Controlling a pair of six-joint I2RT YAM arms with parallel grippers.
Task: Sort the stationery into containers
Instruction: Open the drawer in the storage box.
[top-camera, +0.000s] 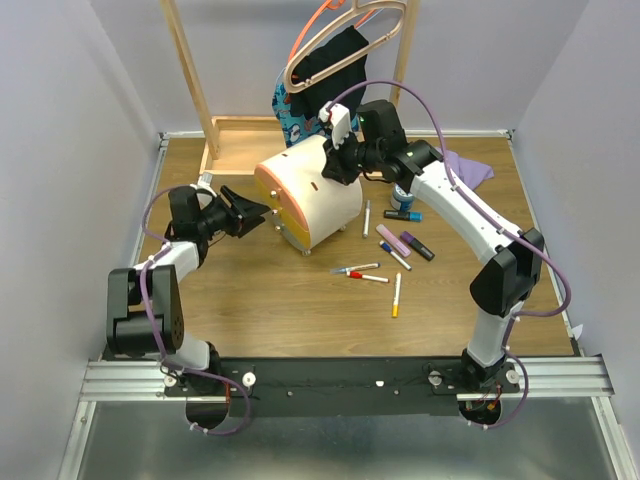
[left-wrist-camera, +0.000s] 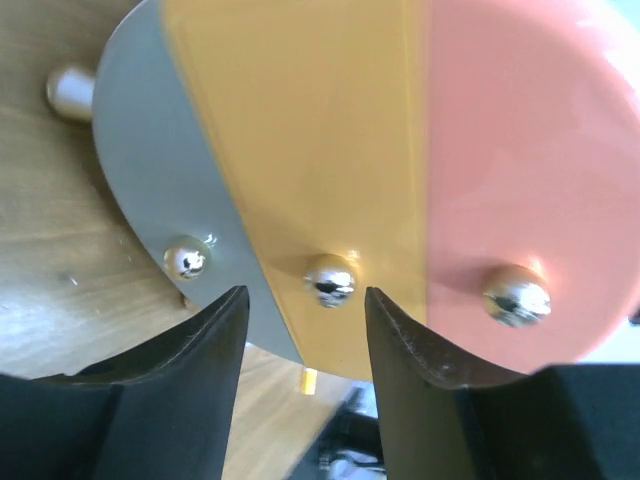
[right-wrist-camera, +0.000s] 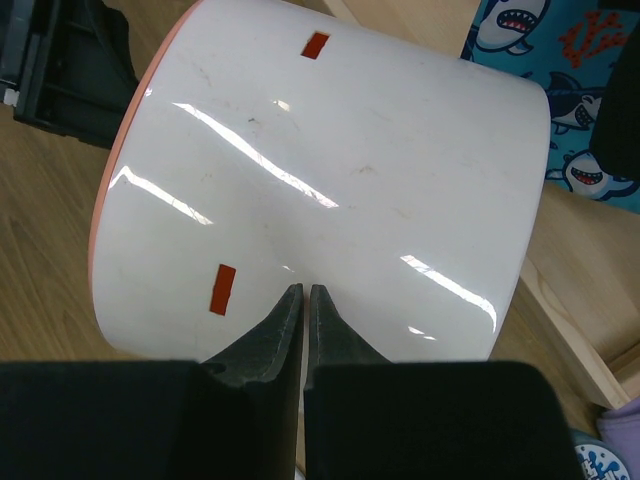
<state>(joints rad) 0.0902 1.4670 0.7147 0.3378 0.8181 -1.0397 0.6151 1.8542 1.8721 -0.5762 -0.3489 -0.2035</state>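
One drawer (left-wrist-camera: 320, 130) awaits opening: left pincer (left-wrist-camera: 305, 297) apart astride knob (left-wrist-camera: 330, 280), right pincer (right-wrist-camera: 304, 292) together against chest (right-wrist-camera: 330, 180); next clamp, pull

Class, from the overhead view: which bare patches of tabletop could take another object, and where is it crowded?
Bare wood table: the near strip between the left arm and right arm, in front of the pens and markers; also the far-left corner beside the wooden rack base. Crowded: right of the cream drum-shaped chest, where pens lie under the right arm.
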